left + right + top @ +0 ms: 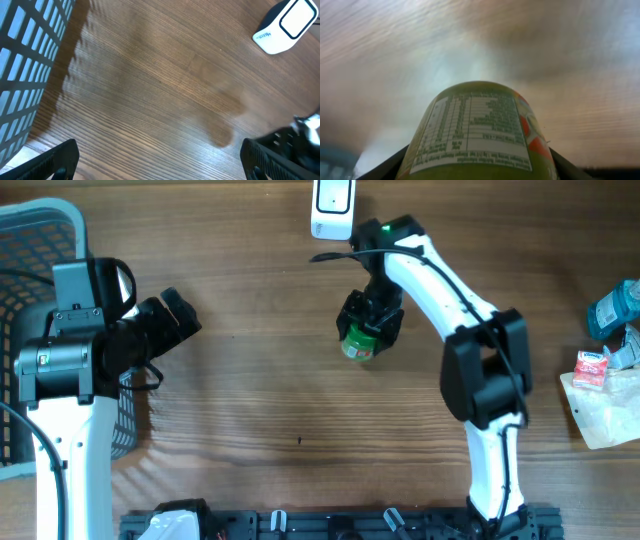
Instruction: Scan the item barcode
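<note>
Green bottle (475, 135), its label of fine printed rows facing the wrist camera, is clamped between the two fingers of the right hand (366, 330). Seen from overhead, the bottle sits over the middle of the wooden tabletop (250, 400), near the white scanner (333, 205) at the far edge but apart from it. Left hand (175, 320) stands wide and holds nothing, just beside the grey basket (40, 240). Packets (605, 370) lie at the right edge.

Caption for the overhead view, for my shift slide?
Overhead: jaws of the right arm grip a green container near the white scanner; those of the left arm stand open beside the basket.
</note>
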Action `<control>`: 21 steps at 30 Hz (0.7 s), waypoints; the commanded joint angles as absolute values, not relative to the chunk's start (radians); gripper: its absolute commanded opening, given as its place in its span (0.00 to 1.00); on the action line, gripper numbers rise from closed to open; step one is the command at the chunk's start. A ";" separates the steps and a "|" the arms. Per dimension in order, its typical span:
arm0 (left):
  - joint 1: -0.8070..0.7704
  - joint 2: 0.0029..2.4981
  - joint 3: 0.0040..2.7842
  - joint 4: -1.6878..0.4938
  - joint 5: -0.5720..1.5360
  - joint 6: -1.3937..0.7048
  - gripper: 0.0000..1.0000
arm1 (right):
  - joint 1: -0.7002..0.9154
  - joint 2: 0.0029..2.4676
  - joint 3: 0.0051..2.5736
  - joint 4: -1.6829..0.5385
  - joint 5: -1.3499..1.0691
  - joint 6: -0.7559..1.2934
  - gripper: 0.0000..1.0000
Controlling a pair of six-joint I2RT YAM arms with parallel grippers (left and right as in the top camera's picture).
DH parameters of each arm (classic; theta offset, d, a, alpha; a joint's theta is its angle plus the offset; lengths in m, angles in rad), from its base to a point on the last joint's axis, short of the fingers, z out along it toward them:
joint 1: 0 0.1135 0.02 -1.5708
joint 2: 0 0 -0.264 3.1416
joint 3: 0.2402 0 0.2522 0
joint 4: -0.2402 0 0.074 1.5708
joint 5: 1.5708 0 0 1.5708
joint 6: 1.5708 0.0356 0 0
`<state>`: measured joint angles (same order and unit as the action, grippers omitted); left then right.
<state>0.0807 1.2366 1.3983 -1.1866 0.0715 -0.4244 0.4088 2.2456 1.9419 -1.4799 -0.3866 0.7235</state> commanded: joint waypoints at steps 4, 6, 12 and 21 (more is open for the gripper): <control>0.088 1.227 1.412 -1.187 0.054 -0.434 1.00 | 0.384 2.091 1.966 -1.553 -0.727 0.628 0.54; 0.088 1.227 1.412 -1.187 0.054 -0.434 1.00 | 0.383 2.083 1.966 -1.584 -0.800 0.628 0.54; 0.088 1.227 1.412 -1.187 0.054 -0.434 1.00 | 0.383 2.083 1.966 -1.609 -0.986 0.605 0.54; 0.088 1.227 1.412 -1.187 0.054 -0.434 1.00 | 0.380 2.083 1.966 -1.608 -1.008 0.602 0.54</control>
